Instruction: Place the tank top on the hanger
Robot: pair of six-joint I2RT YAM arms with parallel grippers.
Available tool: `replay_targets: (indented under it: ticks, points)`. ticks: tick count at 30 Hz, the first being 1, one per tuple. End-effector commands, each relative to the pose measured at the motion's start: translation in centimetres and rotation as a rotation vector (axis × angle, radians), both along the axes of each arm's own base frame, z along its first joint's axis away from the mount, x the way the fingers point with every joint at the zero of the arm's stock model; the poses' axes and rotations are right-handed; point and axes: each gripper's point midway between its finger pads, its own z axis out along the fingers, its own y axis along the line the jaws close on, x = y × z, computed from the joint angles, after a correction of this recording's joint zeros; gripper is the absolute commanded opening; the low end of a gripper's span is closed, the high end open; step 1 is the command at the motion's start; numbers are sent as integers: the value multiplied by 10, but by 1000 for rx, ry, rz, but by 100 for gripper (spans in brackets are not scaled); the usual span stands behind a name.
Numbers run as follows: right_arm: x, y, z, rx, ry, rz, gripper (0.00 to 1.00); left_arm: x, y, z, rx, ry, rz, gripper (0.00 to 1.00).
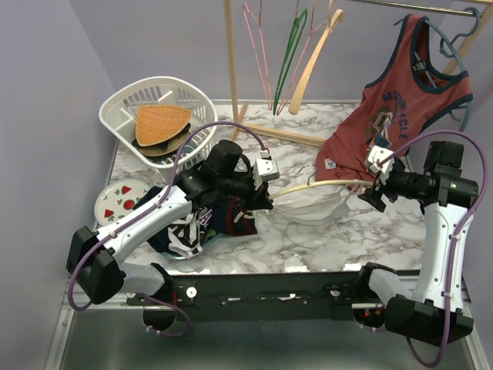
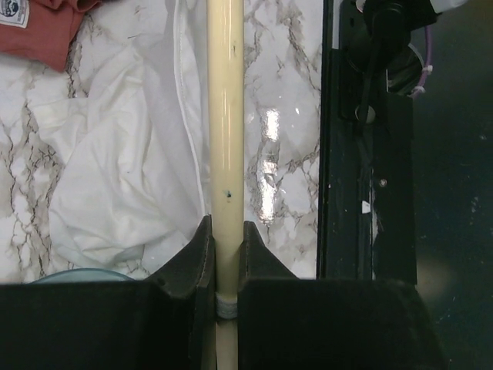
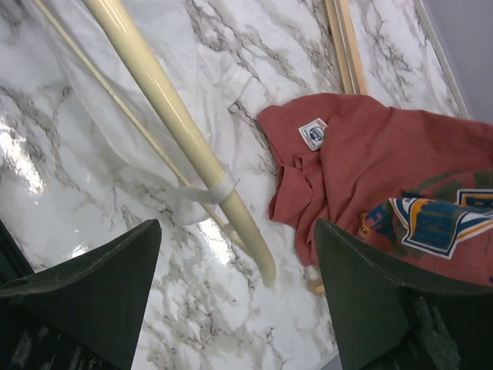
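Marble surface (image 1: 308, 247) with the white tank top (image 1: 312, 210) hanging over it from the cream hanger (image 1: 308, 187); left gripper (image 2: 225, 235) clamps one hanger end, right gripper (image 3: 237, 231) released above the other; a strap (image 3: 208, 191) loops that tip. Best to draw that strap inward, hanger kept level.
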Motion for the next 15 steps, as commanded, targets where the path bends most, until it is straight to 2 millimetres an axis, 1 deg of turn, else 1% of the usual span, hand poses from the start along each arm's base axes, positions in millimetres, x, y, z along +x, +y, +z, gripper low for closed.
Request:
replay_targets:
  ticks: [1, 2, 3, 5, 6, 7, 9, 12, 13, 15]
  points:
    - [-42, 14, -28, -53, 68, 166, 89, -22, -3, 30, -53, -78, -132, 0]
    - [-43, 15, -30, -64, 56, 185, 89, -25, -5, 29, -47, -76, -144, 0]
    - [-45, 17, -36, -58, 63, 203, 89, -26, -5, 29, -44, -78, -152, 0]
    - [-53, 21, -45, -56, 74, 252, 88, -31, -7, 28, -29, -81, -176, 0]
    - [-55, 23, -48, -52, 73, 261, 88, -32, -7, 28, -24, -81, -182, 0]
    - [-59, 26, -55, -35, 88, 270, 87, -33, -7, 28, -17, -80, -186, 0]
    - [-63, 29, -61, -36, 93, 287, 86, -33, -8, 29, -14, -85, -191, 0]
    - [-72, 31, -74, -31, 126, 294, 76, -31, -9, 31, -5, -95, -185, 0]
    - [-74, 31, -76, -36, 131, 296, 67, -30, -8, 33, -2, -101, -183, 0]
    - [-78, 32, -83, -33, 151, 297, 55, -29, -8, 33, 0, -116, -183, 0]
